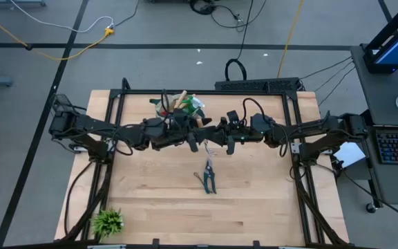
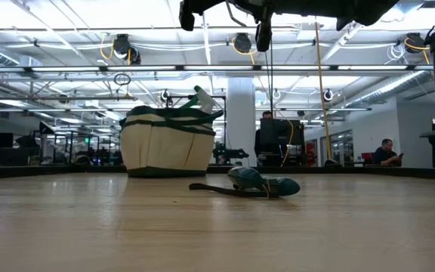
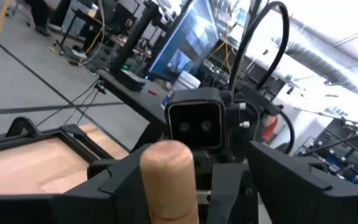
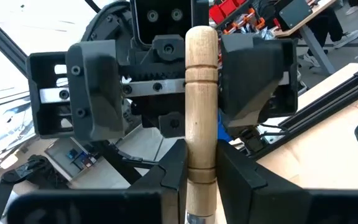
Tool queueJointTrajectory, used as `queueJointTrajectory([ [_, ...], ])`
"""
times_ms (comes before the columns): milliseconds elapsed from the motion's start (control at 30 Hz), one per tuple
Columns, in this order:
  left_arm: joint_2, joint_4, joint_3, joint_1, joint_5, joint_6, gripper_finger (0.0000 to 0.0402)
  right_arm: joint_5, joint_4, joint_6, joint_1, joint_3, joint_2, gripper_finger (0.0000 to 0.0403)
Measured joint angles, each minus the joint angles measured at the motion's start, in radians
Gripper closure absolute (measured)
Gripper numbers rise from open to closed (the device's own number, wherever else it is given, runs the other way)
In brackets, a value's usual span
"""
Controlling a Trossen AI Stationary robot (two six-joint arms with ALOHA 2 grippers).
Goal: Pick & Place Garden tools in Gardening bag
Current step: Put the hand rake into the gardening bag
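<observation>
Tool: wooden handle (image 4: 201, 112) held in the air over the middle of the bench, between the two arms; its rounded end (image 3: 166, 180) points into the left wrist view; what kind of head it has cannot be told
Right end effector (image 4: 201, 171): clamped on the lower part of the handle, one dark finger on each side
Left end effector (image 4: 176, 87): facing the right one head-on, fingers spread with the upper end of the handle between them; one finger is close beside the wood, the other well apart from it, so no grip
Arms: both reach in from the bench's sides and meet near its centre in the high view, just in front of the bag
Bag (image 1: 175, 105): upright at the far middle of the bench, beige with green trim (image 2: 168, 143), with tool handles and green items sticking out of the top
Shears (image 1: 209, 178): lying flat on the wood in front of the arms, apart from the bag; low view shows them on their side (image 2: 248, 183)
Plant (image 1: 107, 221): at the near left corner, well away from everything else
Bench (image 1: 254, 200): light wooden top inside a black frame
Room: a person sits at a desk far behind on the right of the low view
</observation>
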Motion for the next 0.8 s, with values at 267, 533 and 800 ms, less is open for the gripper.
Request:
queueJointTrajectory([
  [267,0.0,-0.025,0.002,-0.002,0.047,0.001,0.0226,0.002,0.0,-0.015,0.0,0.0,0.0,0.0351],
  [533,0.0,-0.037,0.002,-0.001,0.058,0.005,0.0272,0.019,0.001,-0.033,0.0,0.0,0.0,0.0352],
  [800,0.0,-0.037,0.002,-0.001,0.058,-0.003,0.0279,0.028,-0.001,-0.046,0.0,0.0,0.0,0.0352],
])
